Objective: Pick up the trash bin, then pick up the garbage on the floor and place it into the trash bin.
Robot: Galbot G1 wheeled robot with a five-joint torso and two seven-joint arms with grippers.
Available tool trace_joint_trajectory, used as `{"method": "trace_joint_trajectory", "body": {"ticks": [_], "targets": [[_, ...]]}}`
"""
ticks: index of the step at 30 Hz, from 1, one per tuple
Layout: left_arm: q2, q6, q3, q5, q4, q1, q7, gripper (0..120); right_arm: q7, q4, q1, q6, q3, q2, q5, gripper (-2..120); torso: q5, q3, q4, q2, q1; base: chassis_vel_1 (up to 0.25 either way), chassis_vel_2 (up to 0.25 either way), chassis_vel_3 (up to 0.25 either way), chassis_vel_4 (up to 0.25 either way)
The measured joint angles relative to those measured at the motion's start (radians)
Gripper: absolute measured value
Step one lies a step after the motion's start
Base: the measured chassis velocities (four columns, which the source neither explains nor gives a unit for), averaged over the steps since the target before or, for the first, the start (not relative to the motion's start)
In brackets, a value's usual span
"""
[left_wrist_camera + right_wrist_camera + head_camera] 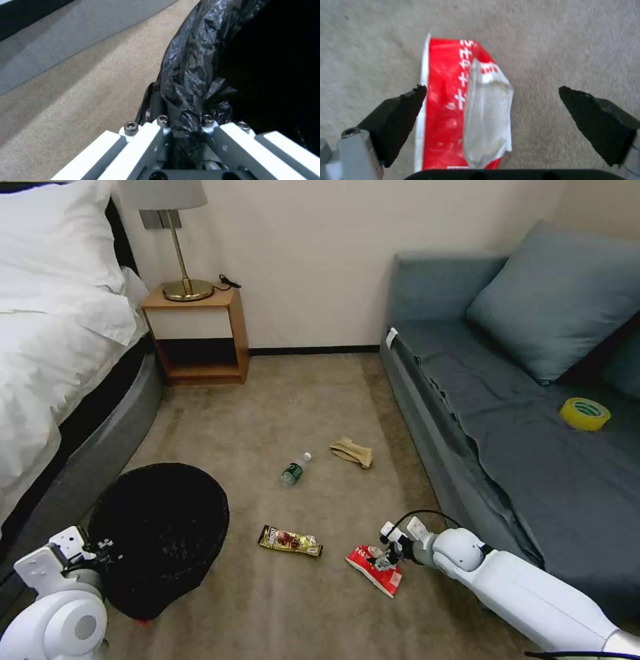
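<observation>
Four litter pieces on carpet. Bin point(160, 533) clamped at lined rim by left gripper point(185, 130), kept near. Right gripper point(491, 100) spread wide, straddling packet point(453, 112) for pinching.

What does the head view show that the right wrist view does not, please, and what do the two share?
Head view alone: the trash bin with the left gripper at its rim, the candy wrapper, the small bottle, the crumpled paper, and the sofa with a yellow tape roll.

Right wrist view alone: the right gripper's jaws spread wide, either side of the packet, and the packet's white lettering and clear panel.

Shared: the red-white snack packet lying on the carpet, with the right gripper directly over it.
</observation>
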Motion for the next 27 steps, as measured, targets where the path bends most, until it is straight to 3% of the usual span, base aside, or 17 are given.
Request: {"method": "trace_joint_trajectory", "body": {"ticks": [9, 12, 16, 27], "targets": [[0.010, 0.000, -0.009, -0.001, 0.000, -0.002, 0.003, 1, 0.022, -0.062, -0.011, 0.041, -0.008, 0.024, -0.028, 100, 0.0000, 0.000, 0.0000, 0.000, 0.000, 0.000, 0.000, 0.000, 0.000], [0.011, 0.000, -0.010, -0.001, 0.002, -0.004, 0.003, 1, 0.025, -0.076, -0.015, 0.059, -0.008, 0.027, -0.036, 93, 0.0000, 0.000, 0.0000, 0.000, 0.000, 0.000, 0.000, 0.000, 0.000], [0.010, 0.000, -0.009, 0.000, 0.004, -0.005, 0.004, 1, 0.030, -0.103, -0.024, 0.089, -0.008, 0.031, -0.053, 73, 0.0000, 0.000, 0.0000, 0.000, 0.000, 0.000, 0.000, 0.000, 0.000], [0.005, 0.000, 0.000, 0.008, 0.006, -0.007, 0.004, 1, 0.029, -0.119, -0.041, 0.141, -0.007, 0.032, -0.063, 37, 0.0000, 0.000, 0.0000, 0.000, 0.000, 0.000, 0.000, 0.000, 0.000]]}}
